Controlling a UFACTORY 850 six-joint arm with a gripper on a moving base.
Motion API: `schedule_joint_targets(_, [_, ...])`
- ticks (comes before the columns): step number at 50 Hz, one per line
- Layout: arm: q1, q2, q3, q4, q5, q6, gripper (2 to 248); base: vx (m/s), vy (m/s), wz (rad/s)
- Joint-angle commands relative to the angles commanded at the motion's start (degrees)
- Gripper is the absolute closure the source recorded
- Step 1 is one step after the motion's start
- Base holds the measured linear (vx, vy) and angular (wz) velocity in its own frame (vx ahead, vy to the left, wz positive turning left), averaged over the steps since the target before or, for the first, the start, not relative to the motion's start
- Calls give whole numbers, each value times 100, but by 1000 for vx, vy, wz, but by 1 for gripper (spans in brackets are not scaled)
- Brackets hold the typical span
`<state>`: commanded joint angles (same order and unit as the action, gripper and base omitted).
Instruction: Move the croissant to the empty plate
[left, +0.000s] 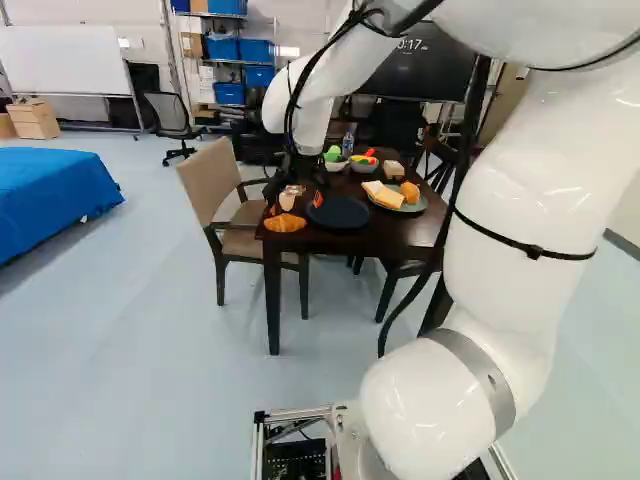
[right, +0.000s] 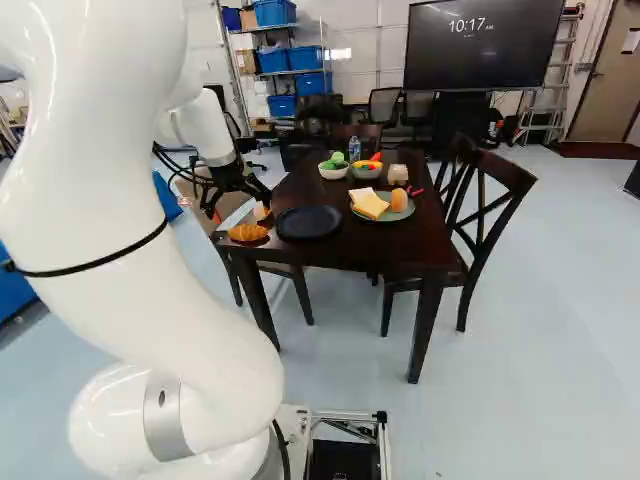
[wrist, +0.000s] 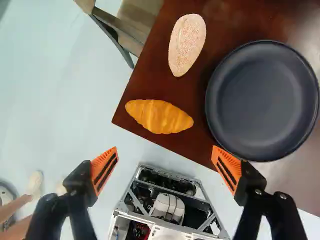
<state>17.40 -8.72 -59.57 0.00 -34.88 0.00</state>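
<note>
"Where did the gripper (wrist: 165, 148) stand, from the left of the right base view?" the first asked.

"Above the table's (wrist: 145, 85) near corner, its fingers spread wide with nothing between them," said the second.

"And the croissant (wrist: 159, 116)?"

"Next along, on the bare wood close to the edge, ahead of the gripper in the wrist view. It looked light and fairly firm, with a smooth, ridged skin that might have slipped under a shallow pinch or dented under a hard one."

"Where was the best hold?"

"Across its thick middle, not the tapering tips. It lay roughly along the line between the fingers, so the wrist probably needed a turn first."

"What lay beyond?"

"The seeded oval bread roll (wrist: 187, 44), well worth avoiding, then the empty black plate (wrist: 262, 100), just beside the croissant; last, the plate of bread (right: 394, 216)."
</note>
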Motion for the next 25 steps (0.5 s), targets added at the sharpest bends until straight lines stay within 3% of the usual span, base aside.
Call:
schedule_joint_targets(8, [13,-227,-262,0,-185,-184,3,0,0,0])
schedule_joint_targets(25, [-18,-589,-692,0,-256,-1149,3,0,0,0])
